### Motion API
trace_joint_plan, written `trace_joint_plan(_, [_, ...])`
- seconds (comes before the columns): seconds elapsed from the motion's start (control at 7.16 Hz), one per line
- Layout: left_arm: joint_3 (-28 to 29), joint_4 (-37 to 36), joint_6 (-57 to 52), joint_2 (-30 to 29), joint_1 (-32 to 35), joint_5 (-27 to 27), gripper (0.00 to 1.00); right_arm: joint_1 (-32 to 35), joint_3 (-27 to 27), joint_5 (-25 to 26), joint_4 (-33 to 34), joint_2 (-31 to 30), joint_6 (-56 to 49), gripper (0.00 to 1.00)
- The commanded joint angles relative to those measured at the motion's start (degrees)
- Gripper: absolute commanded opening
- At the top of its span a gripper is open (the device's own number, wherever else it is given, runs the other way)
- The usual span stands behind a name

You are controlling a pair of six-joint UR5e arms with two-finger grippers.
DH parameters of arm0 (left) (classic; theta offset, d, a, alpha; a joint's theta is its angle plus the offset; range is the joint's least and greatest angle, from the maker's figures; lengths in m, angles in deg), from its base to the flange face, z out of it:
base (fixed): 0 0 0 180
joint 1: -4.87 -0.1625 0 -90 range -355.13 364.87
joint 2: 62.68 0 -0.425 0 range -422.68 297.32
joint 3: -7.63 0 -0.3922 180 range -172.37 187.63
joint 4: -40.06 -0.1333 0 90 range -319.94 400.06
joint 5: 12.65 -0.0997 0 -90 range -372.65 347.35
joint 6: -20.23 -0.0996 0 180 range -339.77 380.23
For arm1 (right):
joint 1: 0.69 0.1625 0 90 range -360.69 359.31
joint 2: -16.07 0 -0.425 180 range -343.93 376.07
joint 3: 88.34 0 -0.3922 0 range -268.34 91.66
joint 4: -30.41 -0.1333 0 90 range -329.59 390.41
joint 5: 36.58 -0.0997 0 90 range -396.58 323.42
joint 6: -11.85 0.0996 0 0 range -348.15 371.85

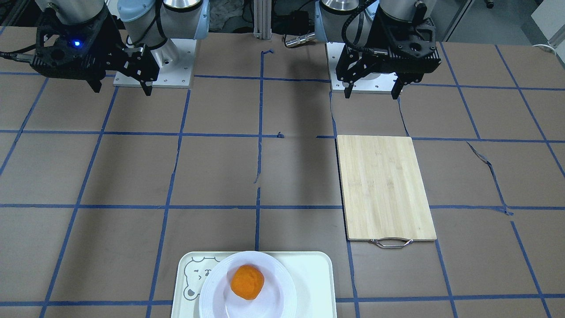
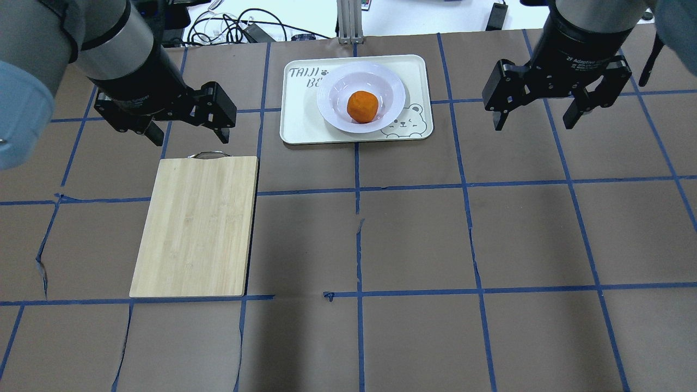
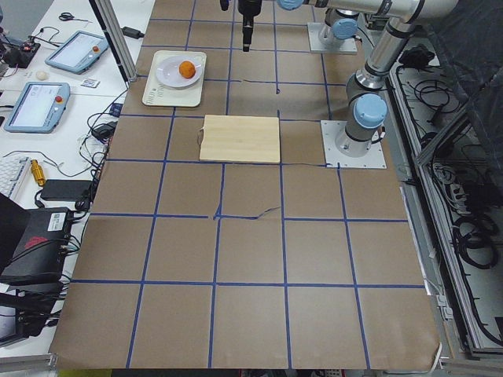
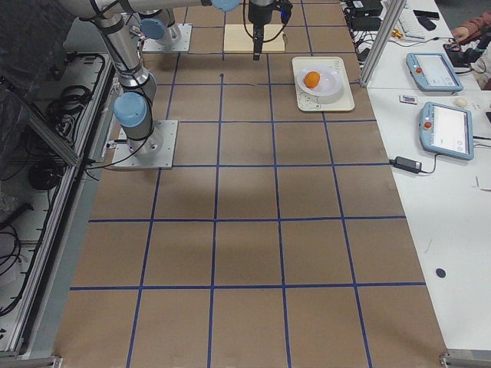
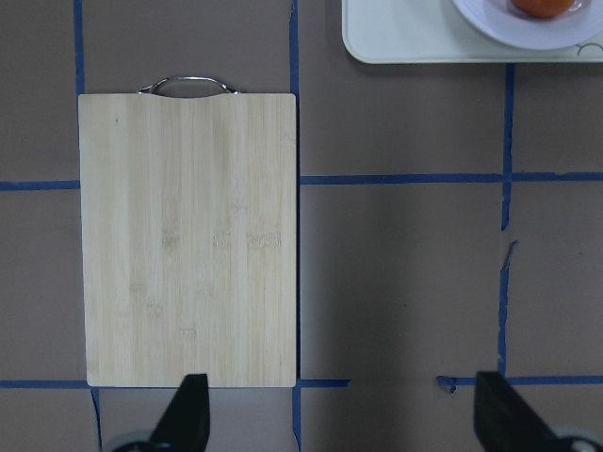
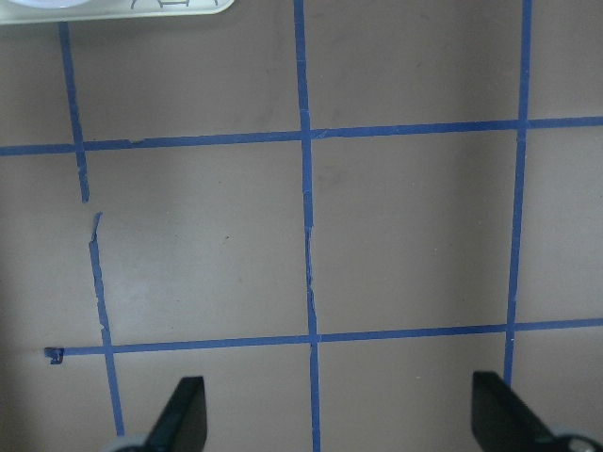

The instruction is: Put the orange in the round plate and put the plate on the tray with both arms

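Observation:
The orange rests in the bowl of the white round plate, and the plate sits on the cream tray with the bear face at the table's far middle. The same orange, plate and tray show at the bottom of the front-facing view. My left gripper hangs open in the air left of the tray, above the board's handle end. High on the tray's right side, my right gripper is also open. Neither holds anything. Both wrist views show bare, wide-apart fingertips.
A bamboo cutting board with a metal handle lies on the left half of the table. Brown paper with blue tape lines covers the surface. Tablets and cables sit on a side bench beyond the tray.

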Motion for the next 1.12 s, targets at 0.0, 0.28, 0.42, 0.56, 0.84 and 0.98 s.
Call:
trace_joint_plan(0.0, [-0.08,0.52,0.03,0.27,-0.02,-0.08,1.0,0.05,0.02,0.11,-0.07,0.0,-0.07,1.0])
trace_joint_plan(0.28, [-0.17,0.34,0.21,0.52,-0.02,-0.16,1.0,0.05,0.02,0.2,-0.07,0.0,-0.07,1.0])
trace_joint_plan(0.42, [0.0,0.34,0.21,0.7,-0.02,-0.17,1.0,0.14,-0.07,0.2,-0.07,0.0,-0.07,1.0])
trace_joint_plan(0.56, [0.0,0.43,0.3,0.96,-0.11,-0.25,1.0,0.14,0.02,-0.06,-0.07,0.0,-0.07,1.0])
trace_joint_plan(0.84, [-0.43,0.61,0.56,2.46,-0.02,-0.6,1.0,-0.04,0.02,0.2,-0.07,0.0,-0.07,1.0])
trace_joint_plan(0.98, [-0.26,0.35,0.47,2.46,-0.11,-0.43,1.0,-0.12,0.02,0.28,-0.07,0.0,-0.07,1.0])
